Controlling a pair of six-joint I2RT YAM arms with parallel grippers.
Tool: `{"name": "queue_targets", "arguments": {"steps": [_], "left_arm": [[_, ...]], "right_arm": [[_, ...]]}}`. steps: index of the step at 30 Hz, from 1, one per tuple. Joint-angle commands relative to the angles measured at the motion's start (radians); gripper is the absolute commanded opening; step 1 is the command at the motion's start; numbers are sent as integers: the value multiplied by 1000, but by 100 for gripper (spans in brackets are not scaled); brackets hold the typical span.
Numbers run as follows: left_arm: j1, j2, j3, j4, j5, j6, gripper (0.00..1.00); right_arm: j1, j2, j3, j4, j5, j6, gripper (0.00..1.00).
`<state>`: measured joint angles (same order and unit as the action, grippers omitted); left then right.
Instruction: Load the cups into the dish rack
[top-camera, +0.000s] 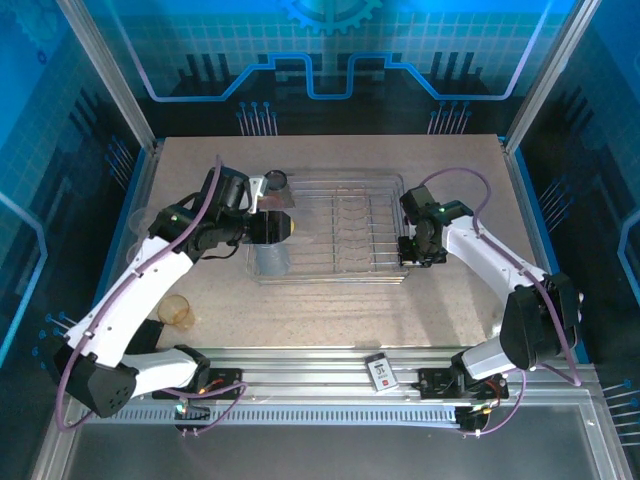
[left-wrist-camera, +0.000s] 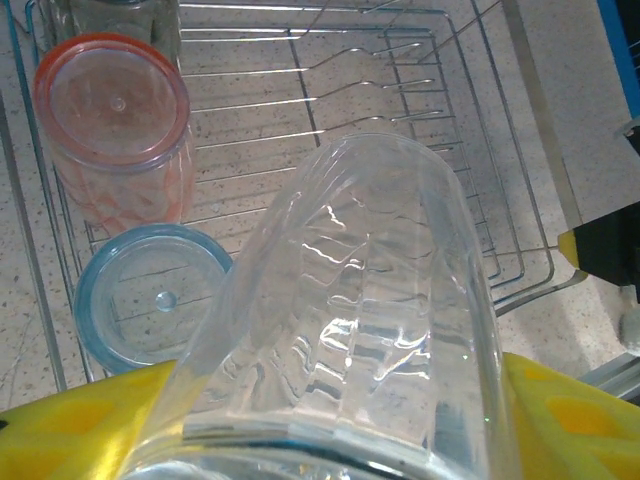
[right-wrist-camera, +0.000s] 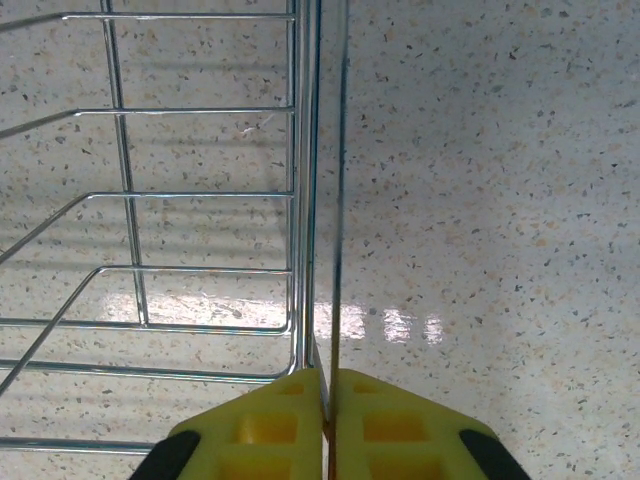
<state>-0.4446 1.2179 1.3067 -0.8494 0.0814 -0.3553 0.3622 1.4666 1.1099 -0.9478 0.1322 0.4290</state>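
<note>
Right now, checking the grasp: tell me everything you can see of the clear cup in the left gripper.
The clear cup is a colourless, see-through plastic tumbler with wavy ribbed walls, empty. It is held tilted by the left gripper, yellow fingers either side, over the dish rack, above an upturned pink cup and blue cup.

The clear cup runs off the left wrist view's bottom edge and leaves most of the yellow fingers in view. A greyish cup is cut by the top edge. The card bears print too small to read.

Yellow fingers around clear cup over dish rack
</note>
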Motion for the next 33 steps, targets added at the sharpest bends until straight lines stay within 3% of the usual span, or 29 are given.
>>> {"name": "queue_targets", "arguments": {"steps": [1, 16, 23, 33], "left_arm": [[-8, 8, 56, -23, -26, 26, 24], [-48, 154, 208, -147, -98, 40, 27], [-77, 272, 335, -274, -193, 77, 29], [-128, 448, 533, -413, -316, 141, 31]], "right_arm": [[38, 9, -8, -30, 20, 5, 6], [137, -60, -47, -88, 49, 63, 0], [215, -114, -120, -100, 65, 107, 0], [233, -183, -194, -94, 77, 111, 0]]}}
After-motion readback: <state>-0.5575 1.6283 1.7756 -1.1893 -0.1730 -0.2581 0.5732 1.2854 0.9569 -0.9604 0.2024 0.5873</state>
